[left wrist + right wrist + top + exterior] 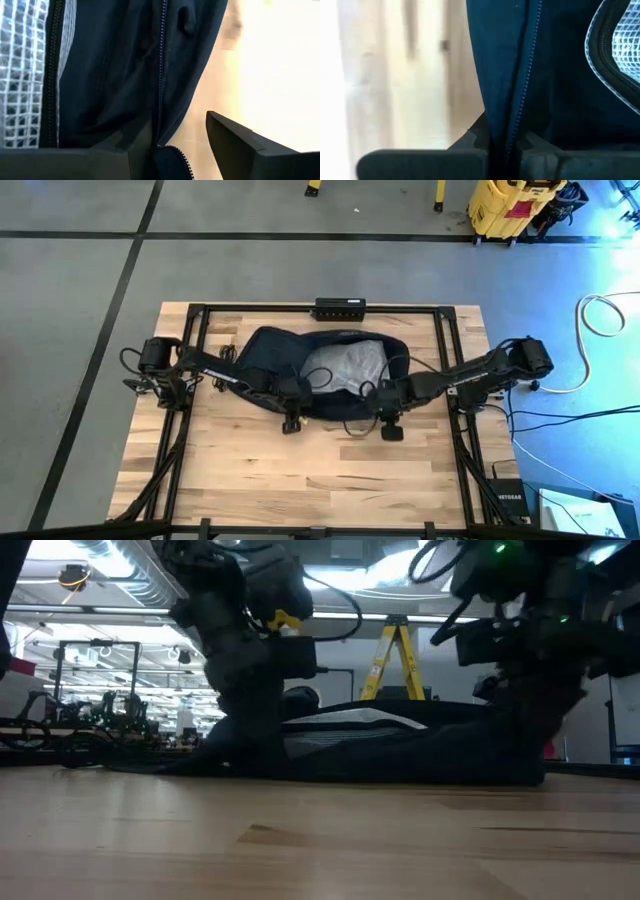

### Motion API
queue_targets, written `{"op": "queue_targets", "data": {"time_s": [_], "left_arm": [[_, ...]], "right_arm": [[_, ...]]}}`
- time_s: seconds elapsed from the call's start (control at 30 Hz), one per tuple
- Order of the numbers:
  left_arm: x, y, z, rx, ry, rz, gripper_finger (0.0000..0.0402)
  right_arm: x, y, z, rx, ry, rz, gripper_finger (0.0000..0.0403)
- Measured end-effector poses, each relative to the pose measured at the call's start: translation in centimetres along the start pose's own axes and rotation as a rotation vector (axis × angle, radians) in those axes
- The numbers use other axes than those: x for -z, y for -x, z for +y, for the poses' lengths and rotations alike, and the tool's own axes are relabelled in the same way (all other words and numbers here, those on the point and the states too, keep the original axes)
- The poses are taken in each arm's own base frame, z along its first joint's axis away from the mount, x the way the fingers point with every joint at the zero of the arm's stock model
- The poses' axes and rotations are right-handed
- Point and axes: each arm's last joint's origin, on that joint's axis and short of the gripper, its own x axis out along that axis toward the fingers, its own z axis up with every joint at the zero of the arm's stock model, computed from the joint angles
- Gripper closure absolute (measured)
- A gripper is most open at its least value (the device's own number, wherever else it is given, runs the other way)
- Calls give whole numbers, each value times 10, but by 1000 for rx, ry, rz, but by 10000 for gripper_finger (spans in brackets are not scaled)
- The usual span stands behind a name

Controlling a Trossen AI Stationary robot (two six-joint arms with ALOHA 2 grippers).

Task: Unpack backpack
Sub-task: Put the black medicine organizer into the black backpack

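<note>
The dark navy backpack (285, 355) lies flat at the table's far middle. Its opening gapes and shows a clear mesh-patterned plastic bag (350, 365) inside. My left gripper (291, 418) stands open at the backpack's near left edge. In the left wrist view its fingers (177, 127) stand on either side of the zipper edge (161, 100), and I cannot tell whether they touch it. My right gripper (388, 423) is at the near right edge, shut on the fabric. In the low view the backpack (400, 750) lies low on the wood. My right gripper (501, 145) pinches the backpack's near edge along the zipper line (516, 115) between its two fingers. It comes steeply from above, pointing down. The fabric stands as a fold between the fingers, while the rest of the backpack lies on the table.
A black box (340, 307) sits at the table's far edge, just behind the backpack. Black frame rails (195, 320) run along the far edge and both sides. Bare wood (320, 480) stretches between the backpack and the near edge.
</note>
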Motion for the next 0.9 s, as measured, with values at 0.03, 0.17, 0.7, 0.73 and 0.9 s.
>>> {"op": "queue_targets", "data": {"time_s": [0.03,0.17,0.7,0.73,0.9], "left_arm": [[1,0,-7,10,3,0,231],[6,-1,-34,50,23,8,231],[1,22,-136,232,16,-36,231],[2,23,-139,238,6,-36,231],[2,23,-140,241,9,-31,231]], "right_arm": [[1,0,6,-5,-4,-1,400],[7,-1,32,-13,-10,-7,402],[44,6,126,-136,-76,-146,402],[46,6,128,-135,-82,-144,402],[45,7,130,-163,-113,-149,394]]}}
